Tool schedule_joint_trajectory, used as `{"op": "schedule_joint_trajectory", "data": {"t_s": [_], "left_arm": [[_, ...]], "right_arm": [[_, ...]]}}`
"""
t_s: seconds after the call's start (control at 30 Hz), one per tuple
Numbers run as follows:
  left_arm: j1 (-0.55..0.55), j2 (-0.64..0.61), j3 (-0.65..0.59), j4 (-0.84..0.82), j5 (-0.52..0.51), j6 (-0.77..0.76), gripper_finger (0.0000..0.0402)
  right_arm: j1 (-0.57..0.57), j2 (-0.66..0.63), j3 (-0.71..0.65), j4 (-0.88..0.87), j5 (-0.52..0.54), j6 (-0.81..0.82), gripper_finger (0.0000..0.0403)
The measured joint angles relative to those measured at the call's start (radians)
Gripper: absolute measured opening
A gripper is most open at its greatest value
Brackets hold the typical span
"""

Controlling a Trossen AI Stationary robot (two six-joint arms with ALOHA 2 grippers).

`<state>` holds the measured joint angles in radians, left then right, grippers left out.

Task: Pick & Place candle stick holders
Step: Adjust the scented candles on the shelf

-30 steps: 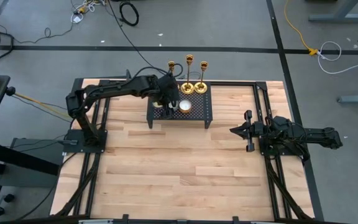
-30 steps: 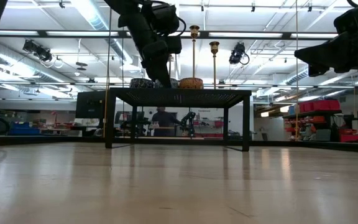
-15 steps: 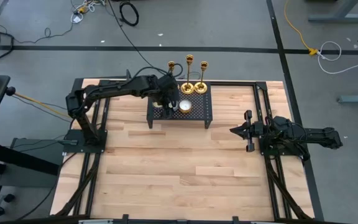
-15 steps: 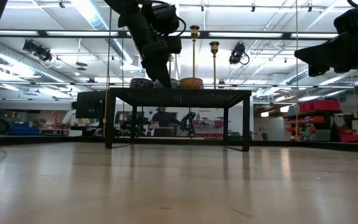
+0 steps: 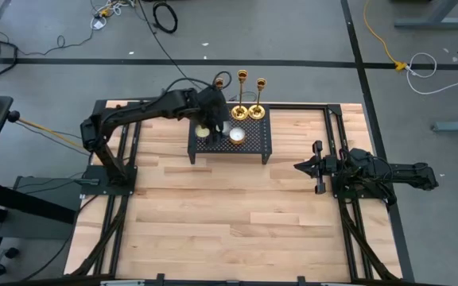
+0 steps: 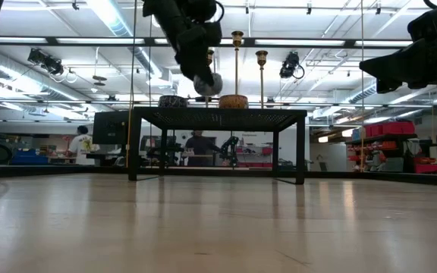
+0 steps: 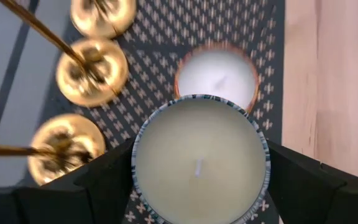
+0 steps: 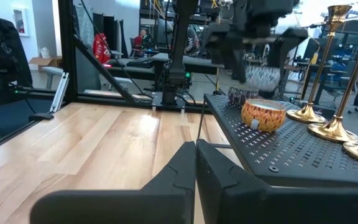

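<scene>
My left gripper (image 7: 199,186) is spread wide around a round candle tin (image 7: 201,160), one dark finger on each side of its patterned rim, so the tin is in my grasp. The left wrist view looks straight down on its pale wax and short wick. The low view shows what that view cannot: the tin (image 6: 208,84) hangs clear above the black mesh rack (image 6: 218,115), not resting on it. A second candle (image 7: 217,76), white wax in an orange-rimmed tin, sits on the rack just beyond the held one; seen from the right wrist it has an amber, patterned side (image 8: 263,115).

The three candle stick holders stand in a group at the rack's far edge, towards the far edge of the worktop (image 5: 229,206). From above I see two flared bases (image 5: 239,112) (image 5: 256,112) side by side, with the third holder (image 5: 220,82) beside my left gripper (image 5: 213,111), partly hidden by my arm. The left wrist view shows all three round gold bases (image 7: 92,71) in a row on the mesh, thin stems slanting out of the picture.

My right gripper (image 5: 305,167) waits near the worktop's right edge, fingers pressed together with nothing between them, as its own wrist view confirms.
</scene>
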<state>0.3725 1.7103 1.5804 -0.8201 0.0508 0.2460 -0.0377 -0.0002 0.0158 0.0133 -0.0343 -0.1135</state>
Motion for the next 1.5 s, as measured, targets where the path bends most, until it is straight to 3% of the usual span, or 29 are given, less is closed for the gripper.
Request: {"op": "schedule_joint_trajectory", "data": {"t_s": [0.47, 1.0, 1.5], "left_arm": [[0.001, 0.0, 0.23, -0.193, 0.001, -0.013, 0.0319], [0.038, 0.001, 0.226, -0.336, -0.006, -0.026, 0.0319], [0.119, 0.001, 0.226, -0.341, -0.004, -0.025, 0.0319]], "right_arm": [[0.0, 0.0, 0.0, 0.0, 0.0, 0.0, 0.0013], [0.0, 0.0, 0.0, 0.0, 0.0, 0.0, 0.0013], [0.0, 0.0, 0.0, 0.0, 0.0, 0.0, 0.0013]]}}
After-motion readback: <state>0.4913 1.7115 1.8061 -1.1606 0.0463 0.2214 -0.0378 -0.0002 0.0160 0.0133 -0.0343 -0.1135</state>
